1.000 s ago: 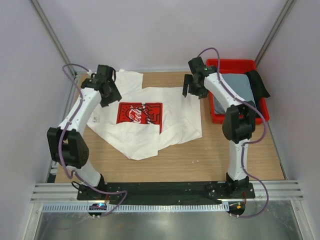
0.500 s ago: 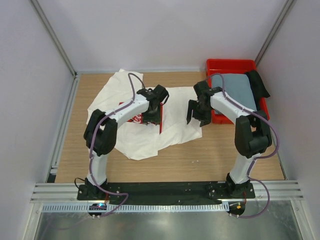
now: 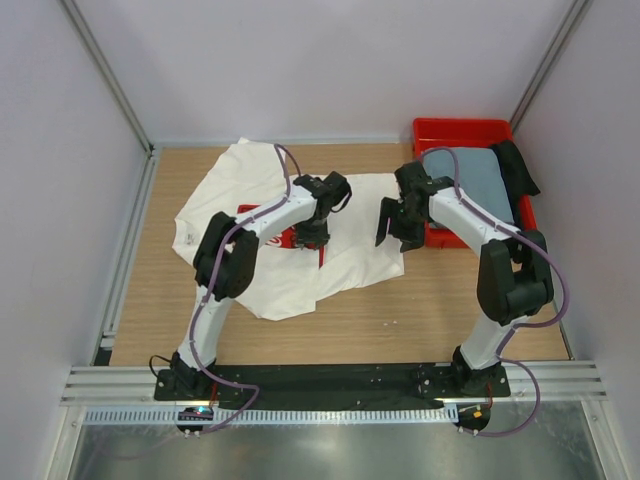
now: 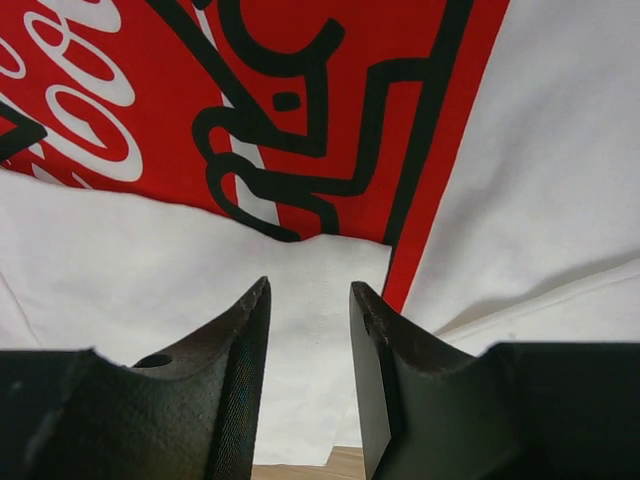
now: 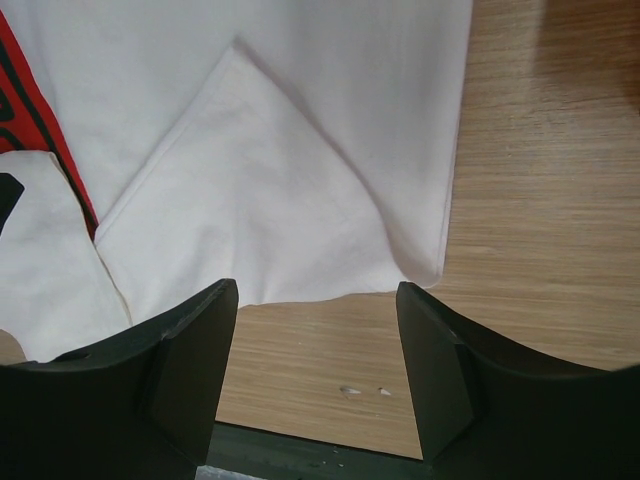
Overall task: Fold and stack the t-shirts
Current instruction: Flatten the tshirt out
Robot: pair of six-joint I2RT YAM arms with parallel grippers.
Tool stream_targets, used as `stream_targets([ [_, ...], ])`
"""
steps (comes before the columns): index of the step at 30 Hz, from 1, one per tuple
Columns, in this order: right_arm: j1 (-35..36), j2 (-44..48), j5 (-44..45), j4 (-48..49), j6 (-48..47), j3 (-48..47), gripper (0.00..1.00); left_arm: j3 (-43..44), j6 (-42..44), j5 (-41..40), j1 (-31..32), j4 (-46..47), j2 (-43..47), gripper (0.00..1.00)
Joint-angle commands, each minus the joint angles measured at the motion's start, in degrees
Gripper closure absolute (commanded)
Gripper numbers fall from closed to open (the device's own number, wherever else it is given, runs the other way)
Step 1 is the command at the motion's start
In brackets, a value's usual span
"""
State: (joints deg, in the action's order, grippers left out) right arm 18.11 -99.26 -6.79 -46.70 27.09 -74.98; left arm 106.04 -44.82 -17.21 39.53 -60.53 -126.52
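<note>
Bright, even light; soft faint shadows; sharp focus throughout.

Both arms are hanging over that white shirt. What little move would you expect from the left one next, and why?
Probably the left hand drops a touch and pinches the folded flap corner of the white t-shirt. Its fingers stand apart right over that corner, beside the red print, and nothing looks gripped yet.
</note>
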Motion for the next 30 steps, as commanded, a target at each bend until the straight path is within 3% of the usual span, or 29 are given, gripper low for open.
stream_targets([
  [1,-0.35,1.71,-1.12,1.26,-0.55,0.01,0.3,-0.04,-0.89,-1.6,-0.85,-1.6,-0.22,0.62],
  [11,-0.53,0.74,-2.18,1.78,-0.64,0.19,0.3,-1.89,0.52,-1.69,-2.52,-0.73,-1.8,0.62],
  [14,-0.53,0.21,-2.27,1.79,-0.64,0.01,0.3,-2.24,1.13,-1.16,-2.7,-0.11,-2.42,0.66],
  [18,-0.53,-0.58,-2.44,1.61,-0.64,-0.43,0.3,-1.89,1.22,-1.86,-2.88,-0.2,-1.98,0.82],
  [22,-0.53,-1.37,-2.62,1.52,-0.46,-0.78,0.3,-2.24,1.31,-3.0,-2.88,-0.29,0.22,0.89],
  [25,-0.53,-2.34,-2.88,1.43,-0.46,-1.57,0.3,-2.41,1.31,-3.0,-2.88,-0.55,1.54,0.9],
  [28,-0.53,-3.3,-3.32,1.26,-0.37,-2.71,0.3,-3.29,1.49,-2.13,-3.14,0.15,1.8,0.83],
  [29,-0.62,-3.48,-3.41,1.17,-0.29,-3.06,0.3,-3.38,1.66,-1.78,-3.49,0.24,1.72,0.84],
  [30,-0.53,-3.57,-3.5,1.08,-0.11,-3.33,0.3,-3.56,1.58,-1.69,-3.58,0.15,1.45,0.92],
])
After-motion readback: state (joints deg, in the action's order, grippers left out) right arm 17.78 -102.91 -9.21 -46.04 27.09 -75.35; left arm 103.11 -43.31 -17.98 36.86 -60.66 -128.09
